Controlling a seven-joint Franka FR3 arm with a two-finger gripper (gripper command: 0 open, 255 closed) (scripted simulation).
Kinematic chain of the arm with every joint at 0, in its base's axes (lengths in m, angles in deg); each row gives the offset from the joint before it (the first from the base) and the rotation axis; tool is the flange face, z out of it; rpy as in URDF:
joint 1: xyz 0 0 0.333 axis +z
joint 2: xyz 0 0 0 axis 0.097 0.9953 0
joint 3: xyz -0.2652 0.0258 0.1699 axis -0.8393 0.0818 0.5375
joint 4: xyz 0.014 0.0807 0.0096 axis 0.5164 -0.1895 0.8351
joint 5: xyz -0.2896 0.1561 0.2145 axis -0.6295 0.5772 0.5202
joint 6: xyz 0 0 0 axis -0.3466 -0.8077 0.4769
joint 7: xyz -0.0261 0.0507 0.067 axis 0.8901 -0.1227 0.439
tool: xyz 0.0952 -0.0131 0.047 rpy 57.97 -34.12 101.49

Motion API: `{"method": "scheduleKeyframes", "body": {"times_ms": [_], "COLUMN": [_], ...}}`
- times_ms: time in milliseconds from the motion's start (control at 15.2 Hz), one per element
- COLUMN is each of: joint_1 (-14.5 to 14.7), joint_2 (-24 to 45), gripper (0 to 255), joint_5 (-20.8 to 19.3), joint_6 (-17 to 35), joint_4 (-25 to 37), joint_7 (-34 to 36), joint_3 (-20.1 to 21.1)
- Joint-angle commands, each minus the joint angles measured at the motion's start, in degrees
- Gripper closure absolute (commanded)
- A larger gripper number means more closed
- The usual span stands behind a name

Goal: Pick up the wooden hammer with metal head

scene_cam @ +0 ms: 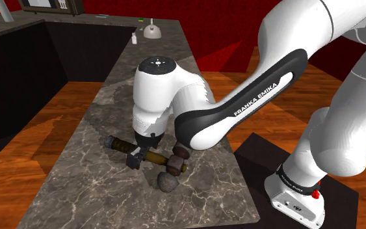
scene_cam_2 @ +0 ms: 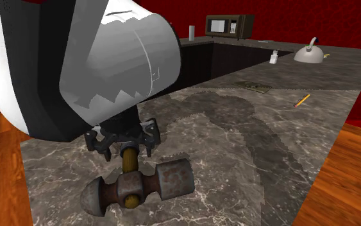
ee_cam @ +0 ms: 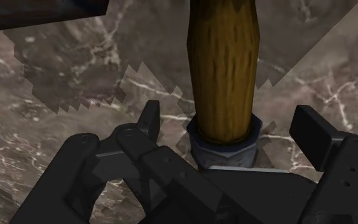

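The hammer lies flat on the dark marble counter [scene_cam: 77, 182]. Its wooden handle [scene_cam: 154, 156] [scene_cam_2: 129, 158] [ee_cam: 225, 76] ends in a rusty grey metal head [scene_cam: 172, 170] [scene_cam_2: 140, 186] near the counter's front edge. My gripper [scene_cam: 139, 156] [scene_cam_2: 122, 142] [ee_cam: 229, 127] is low over the handle and open. One finger [ee_cam: 149, 121] stands on each side of the handle, with a gap on both sides, so nothing is held. A blue-grey collar [ee_cam: 225, 147] rings the handle between the fingers.
A pencil [scene_cam_2: 302, 99] and a flat dark mat [scene_cam_2: 253, 86] lie farther along the counter. A white domed object [scene_cam_2: 311, 52] [scene_cam: 151, 31], a small bottle [scene_cam_2: 274, 59] and a microwave [scene_cam_2: 229, 26] stand at the far end. Wooden floor borders the counter.
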Motion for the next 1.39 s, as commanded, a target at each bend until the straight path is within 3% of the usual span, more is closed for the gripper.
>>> {"method": "scheduleKeyframes", "body": {"times_ms": [0,66,660,1320], "joint_1": [0.0,0.1,0.0,-0.2], "joint_2": [0.4,0.5,0.4,-4.6], "gripper": [0,255,255,255], "joint_5": [-0.5,-0.6,-0.5,4.7], "joint_6": [0.5,0.5,0.5,-6.5], "joint_4": [-0.1,0.0,-0.1,3.0], "joint_7": [0.3,0.5,0.3,-3.9], "joint_3": [-0.1,0.0,-0.1,0.2]}}
